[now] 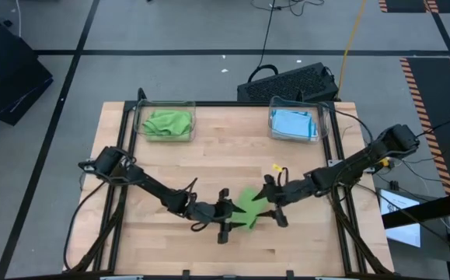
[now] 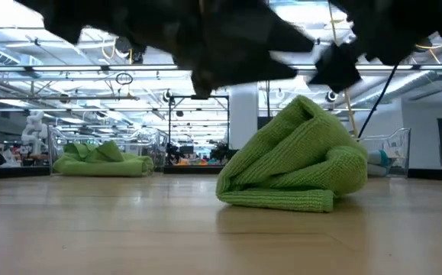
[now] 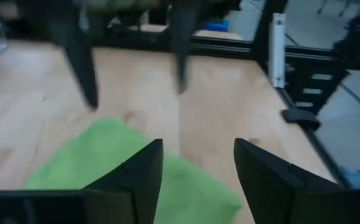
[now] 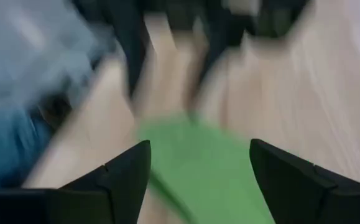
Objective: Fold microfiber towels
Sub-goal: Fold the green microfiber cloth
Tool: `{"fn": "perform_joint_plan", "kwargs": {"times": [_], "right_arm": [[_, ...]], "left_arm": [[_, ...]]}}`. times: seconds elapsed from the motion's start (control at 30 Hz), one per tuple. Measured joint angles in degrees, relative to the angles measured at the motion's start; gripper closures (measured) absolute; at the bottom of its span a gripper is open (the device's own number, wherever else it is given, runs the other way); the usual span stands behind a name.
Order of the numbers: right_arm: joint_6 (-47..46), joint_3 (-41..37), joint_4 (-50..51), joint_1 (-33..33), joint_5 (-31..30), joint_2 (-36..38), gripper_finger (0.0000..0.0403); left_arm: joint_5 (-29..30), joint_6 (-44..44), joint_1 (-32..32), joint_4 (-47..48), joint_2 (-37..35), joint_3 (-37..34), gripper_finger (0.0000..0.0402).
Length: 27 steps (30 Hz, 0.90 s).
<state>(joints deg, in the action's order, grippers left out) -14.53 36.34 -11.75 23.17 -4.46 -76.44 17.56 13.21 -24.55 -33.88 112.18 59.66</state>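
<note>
Two grippers meet low in the middle of the high view, one on each side of a lime green towel (image 1: 249, 208). The left gripper (image 1: 223, 219) sits at its lower left edge, the right gripper (image 1: 275, 204) at its upper right edge. Both wrist views show the fingers spread apart with nothing between them, the right gripper wider than the left, so neither is holding the cloth and it just lies on the table (image 1: 209, 155).

Progress-wise, my guess is this towel isn't folded yet. In the low view it sits right of centre as a bunched, layered bundle with stacked edges along the bottom, more lumpy than flat. It probably still needs spreading out and folding.

Upper left of the high view there's a clear bin (image 1: 165, 122) with a crumpled green towel (image 1: 167, 123) inside, so that one looks unfolded. Upper right, a second bin (image 1: 296, 124) holds light blue towels (image 1: 294, 124) that look flatter, can't tell how many.

The overhead shot gives the layout and which arm is which, but the towel is only a green blob there. The low view shows the actual crumpled layers, yet the arms are just dark blur across the top.
</note>
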Motion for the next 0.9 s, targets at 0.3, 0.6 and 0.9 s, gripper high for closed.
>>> {"fn": "perform_joint_plan", "kwargs": {"times": [0.3, 0.6, 0.9], "right_arm": [[-0.26, -8.51, -34.62, 0.95, -3.55, -12.82, 0.0235], [1.75, -8.49, -35.76, 0.07, -6.17, -25.83, 0.0352], [2.13, -8.52, -41.25, 0.1, -6.09, -28.7, 0.04]], "left_arm": [[-2.58, 5.19, 0.37, -3.79, 8.65, 0.0, 0.0202], [-2.96, 7.52, 0.37, -3.04, 11.46, 0.02, 0.0201], [-3.04, 6.31, 0.47, 6.28, 10.69, 0.33, 0.0202]]}}
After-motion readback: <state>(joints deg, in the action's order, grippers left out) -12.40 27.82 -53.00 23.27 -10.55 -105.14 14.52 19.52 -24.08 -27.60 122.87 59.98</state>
